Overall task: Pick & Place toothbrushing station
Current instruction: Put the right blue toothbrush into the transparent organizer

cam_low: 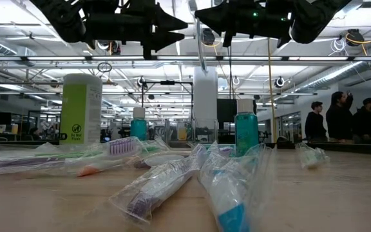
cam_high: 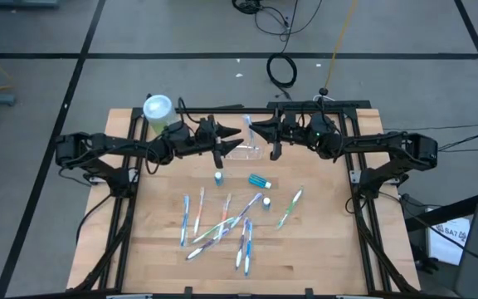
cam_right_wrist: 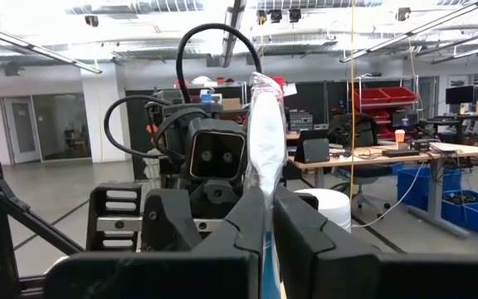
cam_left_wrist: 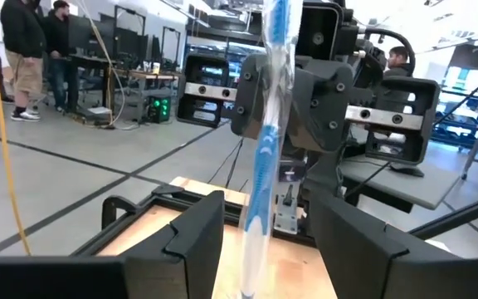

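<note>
Table [cam_high: 322, 249]: a pale wooden top with a dark frame along its sides; both arms reach in over its far half from opposite sides.
Left arm: stretched from the left edge toward the middle, ending in the left gripper [cam_high: 222, 141], which sits raised above the table just left of the holder.
Left gripper jaws: part open with the wrapped brush between the pads, not yet gripped; in the left wrist view the two dark fingers [cam_left_wrist: 191, 241] stand well apart either side of the wrapped brush.
Right arm: reaching from the right edge toward the middle, ending in the right gripper [cam_high: 254, 126], which points at the left one from close by.
Right gripper jaws: drawn narrow and pinched on a wrapped toothbrush [cam_right_wrist: 264, 141] (blue handle, clear sleeve) that stands upright between them.
Green canister [cam_high: 159, 112]: green and white with a white lid, upright near the far left corner of the table, behind the left arm.
Toothbrushing station [cam_high: 246, 149]: the small clear plastic holder, standing on the table between the two grippers, roughly below the held brush; whether the brush tip touches it cannot be told.
Loose toothbrushes [cam_high: 222, 224]: a scattered pile in clear sleeves on the near half of the table, several crossing one another.
Teal bottles [cam_high: 259, 180]: one lies on its side near the holder; another small one [cam_high: 219, 177] stands to its left.
People [cam_low: 340, 116]: standing in the room well beyond the table.
</note>
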Robot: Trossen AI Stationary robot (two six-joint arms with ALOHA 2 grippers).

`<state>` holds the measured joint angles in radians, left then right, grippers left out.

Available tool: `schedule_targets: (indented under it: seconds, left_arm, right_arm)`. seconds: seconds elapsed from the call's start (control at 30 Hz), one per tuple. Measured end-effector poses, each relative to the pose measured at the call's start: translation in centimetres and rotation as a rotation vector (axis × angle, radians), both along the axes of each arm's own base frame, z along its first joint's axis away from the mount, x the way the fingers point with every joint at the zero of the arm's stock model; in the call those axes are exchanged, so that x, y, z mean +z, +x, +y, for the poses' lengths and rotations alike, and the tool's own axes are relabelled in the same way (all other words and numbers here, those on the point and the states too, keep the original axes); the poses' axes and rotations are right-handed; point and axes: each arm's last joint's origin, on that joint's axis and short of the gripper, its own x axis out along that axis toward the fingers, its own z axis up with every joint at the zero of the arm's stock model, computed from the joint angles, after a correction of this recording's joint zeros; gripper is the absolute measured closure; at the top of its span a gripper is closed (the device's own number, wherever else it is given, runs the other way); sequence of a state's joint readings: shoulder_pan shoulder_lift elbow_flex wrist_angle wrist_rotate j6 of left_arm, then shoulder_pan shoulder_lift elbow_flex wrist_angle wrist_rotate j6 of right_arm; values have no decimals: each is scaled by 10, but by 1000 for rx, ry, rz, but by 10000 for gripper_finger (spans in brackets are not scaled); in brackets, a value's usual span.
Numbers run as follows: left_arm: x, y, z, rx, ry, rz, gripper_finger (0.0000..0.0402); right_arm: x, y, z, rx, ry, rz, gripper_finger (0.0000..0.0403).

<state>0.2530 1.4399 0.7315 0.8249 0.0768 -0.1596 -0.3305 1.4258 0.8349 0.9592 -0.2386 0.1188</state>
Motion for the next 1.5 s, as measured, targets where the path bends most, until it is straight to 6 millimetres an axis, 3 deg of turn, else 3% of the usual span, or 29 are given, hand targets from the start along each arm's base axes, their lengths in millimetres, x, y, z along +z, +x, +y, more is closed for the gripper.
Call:
schedule_targets:
  seconds: [0.17,0.6,1.17,1.3,1.5]
  left_arm:
    - [4,3,1,3,2,-5,213]
    - [-2,52,10,-47,12,70,213]
    - [-3,54,10,-58,15,64,215]
    - [-3,54,10,-58,17,65,250]
    - [-3,54,10,-57,22,66,350]
  right_arm:
    - [0,0,0,-1,0,0,397]
    - [0,0,0,4,19,0,397]
    - [-1,0,0,5,20,5,397]
    - [-1,0,0,5,20,5,397]
    - [-1,0,0,6,20,5,396]
